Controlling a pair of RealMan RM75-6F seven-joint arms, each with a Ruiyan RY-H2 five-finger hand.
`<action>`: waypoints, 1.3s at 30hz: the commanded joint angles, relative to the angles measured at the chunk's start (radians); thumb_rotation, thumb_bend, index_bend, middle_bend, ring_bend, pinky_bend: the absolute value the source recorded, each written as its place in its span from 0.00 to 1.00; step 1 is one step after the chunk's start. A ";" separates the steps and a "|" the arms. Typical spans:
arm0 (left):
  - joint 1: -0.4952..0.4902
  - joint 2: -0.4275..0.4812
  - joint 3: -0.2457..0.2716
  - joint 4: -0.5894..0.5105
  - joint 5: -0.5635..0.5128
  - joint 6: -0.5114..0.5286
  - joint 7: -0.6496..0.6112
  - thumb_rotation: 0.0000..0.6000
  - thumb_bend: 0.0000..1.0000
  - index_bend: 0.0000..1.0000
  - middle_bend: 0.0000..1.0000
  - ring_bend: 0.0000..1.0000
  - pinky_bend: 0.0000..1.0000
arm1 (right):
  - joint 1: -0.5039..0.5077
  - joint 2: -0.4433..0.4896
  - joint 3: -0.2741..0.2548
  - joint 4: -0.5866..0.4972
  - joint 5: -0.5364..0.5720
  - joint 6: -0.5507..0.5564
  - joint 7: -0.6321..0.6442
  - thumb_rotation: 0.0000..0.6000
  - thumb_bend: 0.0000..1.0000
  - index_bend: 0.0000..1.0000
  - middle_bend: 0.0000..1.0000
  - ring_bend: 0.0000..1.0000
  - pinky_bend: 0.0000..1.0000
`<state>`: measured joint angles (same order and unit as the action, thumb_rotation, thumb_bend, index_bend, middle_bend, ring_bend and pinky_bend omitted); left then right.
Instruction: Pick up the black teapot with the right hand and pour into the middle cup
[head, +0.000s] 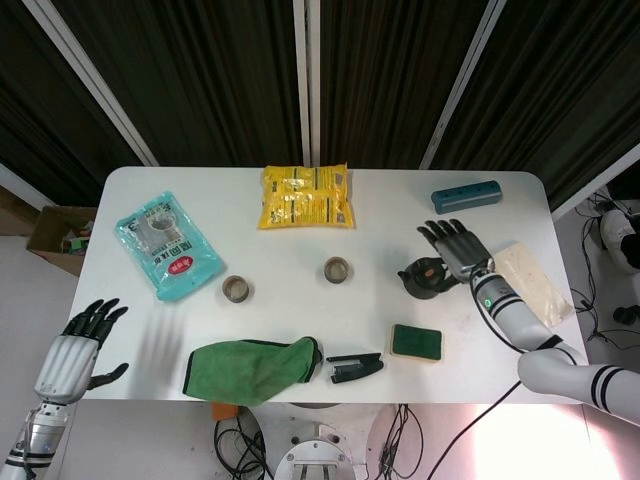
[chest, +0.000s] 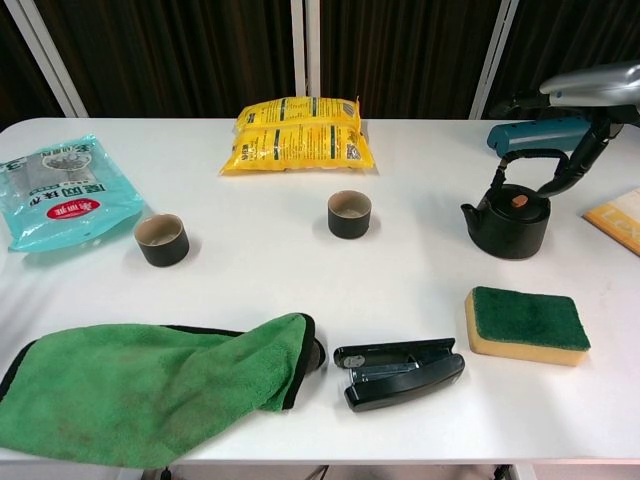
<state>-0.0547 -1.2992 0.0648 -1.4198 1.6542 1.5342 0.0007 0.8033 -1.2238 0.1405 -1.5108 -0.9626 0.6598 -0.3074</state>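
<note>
The black teapot (head: 424, 278) (chest: 511, 222) stands upright on the white table (head: 290, 320), right of centre, its arched handle up. My right hand (head: 456, 246) (chest: 588, 88) hovers flat, just above and to the right of the handle, fingers spread, holding nothing. Its thumb (chest: 573, 165) hangs down beside the handle; contact is unclear. Two small dark cups stand on the table: one (head: 337, 270) (chest: 349, 214) left of the teapot, the other (head: 237, 289) (chest: 161, 240) further left. My left hand (head: 76, 345) hangs open off the table's front left corner.
A green cloth (head: 255, 368), black stapler (head: 355, 367) and green-topped sponge (head: 417, 342) lie along the front. A yellow packet (head: 305, 196) and teal packet (head: 167, 245) lie at the back. A teal case (head: 466, 195) and a yellow flat pack (head: 530, 285) flank my right hand.
</note>
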 joint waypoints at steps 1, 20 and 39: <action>0.000 0.001 0.000 0.000 -0.001 0.000 -0.002 1.00 0.13 0.16 0.09 0.07 0.21 | -0.013 -0.020 0.027 0.032 -0.058 -0.026 0.122 0.58 0.01 0.00 0.17 0.05 0.00; -0.003 0.002 0.001 0.005 -0.001 -0.006 -0.024 1.00 0.13 0.16 0.09 0.07 0.22 | 0.026 -0.014 -0.020 0.076 -0.034 -0.070 0.142 0.56 0.05 0.32 0.39 0.29 0.00; 0.000 -0.001 0.001 0.015 -0.002 0.000 -0.030 1.00 0.13 0.16 0.09 0.07 0.22 | 0.046 -0.038 -0.051 0.088 -0.003 -0.071 0.128 0.56 0.08 0.43 0.46 0.37 0.00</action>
<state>-0.0551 -1.2999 0.0653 -1.4050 1.6519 1.5338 -0.0296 0.8487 -1.2615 0.0908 -1.4225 -0.9667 0.5901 -0.1781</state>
